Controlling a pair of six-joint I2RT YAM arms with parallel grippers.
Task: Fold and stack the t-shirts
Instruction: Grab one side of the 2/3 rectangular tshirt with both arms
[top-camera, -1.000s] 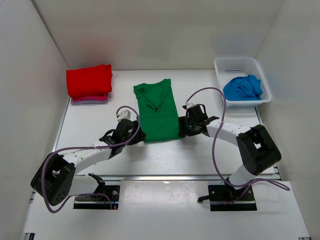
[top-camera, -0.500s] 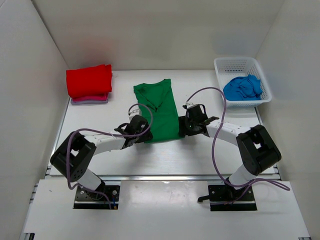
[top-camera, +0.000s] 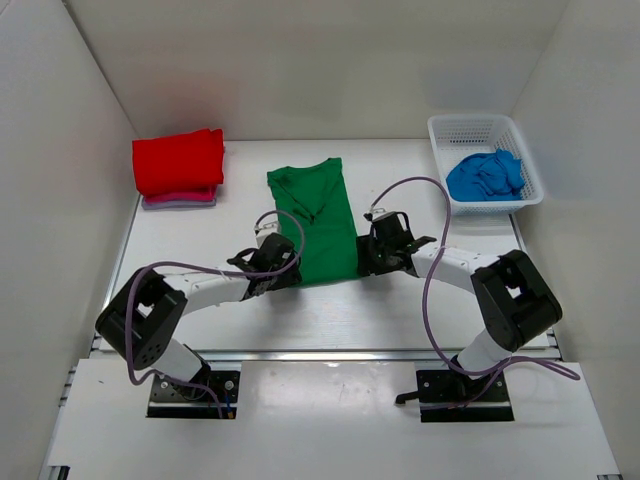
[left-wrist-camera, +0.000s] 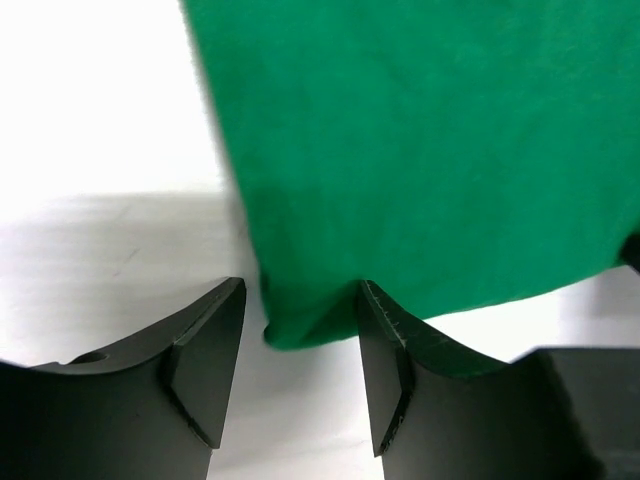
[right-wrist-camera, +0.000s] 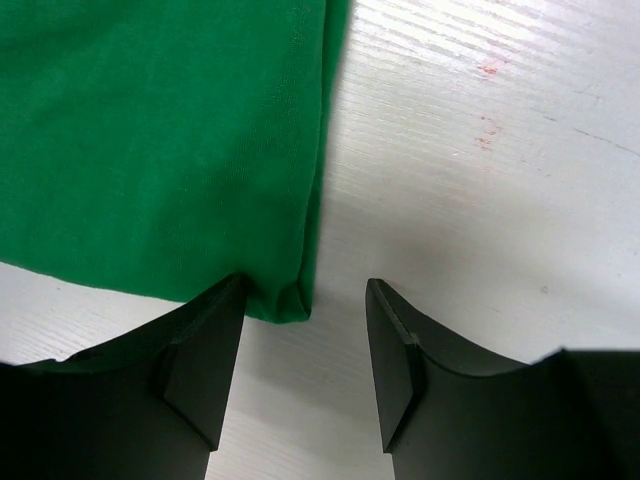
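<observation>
Both sets of fingers parted at the near corners of the green shirt; nothing gripped.

Left fingers (top-camera: 285, 270) low on the white tabletop (top-camera: 200, 230), spread apart and straddling the near left corner of the bright green V-neck t-shirt (top-camera: 315, 225); cloth tip lies in the gap, unclamped. Right fingers (top-camera: 364, 250) likewise parted at the near right corner, hem just inside one finger, no hold on it. Shirt folded to a long strip, flat mid-tabletop, neckline toward the far edge. Far left corner: folded red t-shirt (top-camera: 178, 160) on top of a folded pink t-shirt (top-camera: 180, 200). Far right corner: white plastic mesh basket (top-camera: 440, 125) holding a crumpled blue t-shirt (top-camera: 487, 175).
</observation>
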